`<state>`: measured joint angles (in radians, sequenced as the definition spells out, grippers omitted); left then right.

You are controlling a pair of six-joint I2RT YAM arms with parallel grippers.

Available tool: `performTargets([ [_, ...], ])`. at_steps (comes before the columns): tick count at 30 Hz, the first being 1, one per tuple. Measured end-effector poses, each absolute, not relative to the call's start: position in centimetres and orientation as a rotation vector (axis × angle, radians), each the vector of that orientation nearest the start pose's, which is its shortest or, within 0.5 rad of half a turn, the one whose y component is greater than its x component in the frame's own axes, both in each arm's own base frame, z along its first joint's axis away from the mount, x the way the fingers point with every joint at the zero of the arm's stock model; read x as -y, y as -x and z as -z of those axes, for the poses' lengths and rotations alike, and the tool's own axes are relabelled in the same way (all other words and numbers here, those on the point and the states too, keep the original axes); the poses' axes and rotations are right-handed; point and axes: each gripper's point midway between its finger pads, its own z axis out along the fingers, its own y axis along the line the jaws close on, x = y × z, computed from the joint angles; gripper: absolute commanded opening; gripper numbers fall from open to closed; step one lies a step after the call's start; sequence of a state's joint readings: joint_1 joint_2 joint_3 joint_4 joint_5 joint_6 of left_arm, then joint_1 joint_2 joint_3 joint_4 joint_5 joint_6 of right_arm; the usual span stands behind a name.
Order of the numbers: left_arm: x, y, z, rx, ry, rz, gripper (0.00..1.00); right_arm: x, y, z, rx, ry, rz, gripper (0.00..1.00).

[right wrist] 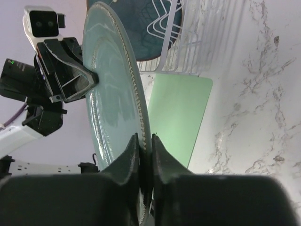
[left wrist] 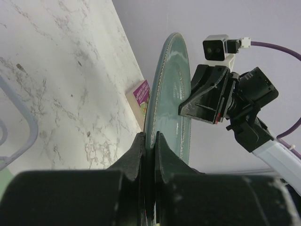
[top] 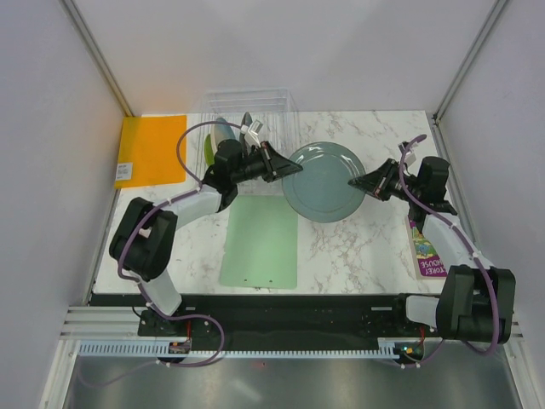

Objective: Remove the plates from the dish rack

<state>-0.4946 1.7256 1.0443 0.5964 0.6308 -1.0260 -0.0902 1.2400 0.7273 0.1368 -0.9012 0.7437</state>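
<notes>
marble table [top: 366,247] under it all; the clear dish rack [top: 255,98] holds a dark blue plate [right wrist: 136,33] and a lime-green plate [top: 209,146]; just right of the rack the teal-grey plate [top: 324,181] is held lying flat; left gripper [top: 291,168] clenched on its rack-side rim, right gripper [top: 354,181] clenched on the rim away from the rack

This is a robot laboratory cell, not a real kitchen. Plain pale walls [top: 298,51] close the table [top: 375,247] on three sides, and bare metal posts [top: 100,58] stand in the corners. The left arm [top: 196,204] and the right arm [top: 451,239] are bolted to a black rail [top: 298,311] at the near edge. They carry purple cables [left wrist: 277,48] and a small camera [left wrist: 215,47] at the wrist. A dish rack [top: 255,106] and a teal-grey plate [top: 324,183] are the kitchen things among this equipment.
</notes>
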Motion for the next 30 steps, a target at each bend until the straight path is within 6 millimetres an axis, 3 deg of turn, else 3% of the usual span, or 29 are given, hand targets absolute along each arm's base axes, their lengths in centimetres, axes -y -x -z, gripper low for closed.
performTargets([
  [6,34.4,-36.7,-22.6,-1.931,-0.059,1.634,0.06,-12.8,-32.9,-20.9,-2.006,-0.220,-1.331,0.00],
  [7,34.5,-36.8,-22.6,-1.932,-0.063,1.638,0.24,-12.7,-33.0,-20.8,-2.007,-0.225,-1.324,0.00],
  [9,34.6,-37.1,-22.6,-1.933,-0.069,1.640,0.29,-12.6,-33.2,-20.9,-2.009,-0.239,-1.309,0.00],
  [12,34.6,-37.6,-21.9,-1.967,-0.047,1.606,0.50,-12.6,-33.6,-21.6,-2.008,-0.218,-1.256,0.00],
  [13,34.7,-37.8,-21.7,-1.982,-0.057,1.579,0.57,-12.6,-33.8,-21.9,-2.016,-0.217,-1.226,0.00],
  [17,34.5,-38.4,-21.9,-2.015,-0.128,1.385,0.71,-11.7,-34.9,-23.0,-2.030,-0.233,-1.121,0.00],
  [20,33.2,-38.3,-23.5,-1.998,-0.184,1.204,0.77,-10.2,-36.6,-24.5,-2.015,-0.260,-1.056,0.00],
  [24,30.7,-38.4,-25.9,-1.942,-0.214,1.011,0.79,-7.1,-40.7,-25.4,-1.985,-0.331,-0.946,0.00],
  [27,28.7,-38.7,-26.9,-1.915,-0.209,0.878,0.82,-4.8,-43.3,-24.1,-1.996,-0.402,-0.887,0.00],
  [30,27.1,-38.8,-27.0,-1.906,-0.205,0.775,0.86,-2.6,-45.4,-21.5,-2.031,-0.490,-0.847,0.00],
])
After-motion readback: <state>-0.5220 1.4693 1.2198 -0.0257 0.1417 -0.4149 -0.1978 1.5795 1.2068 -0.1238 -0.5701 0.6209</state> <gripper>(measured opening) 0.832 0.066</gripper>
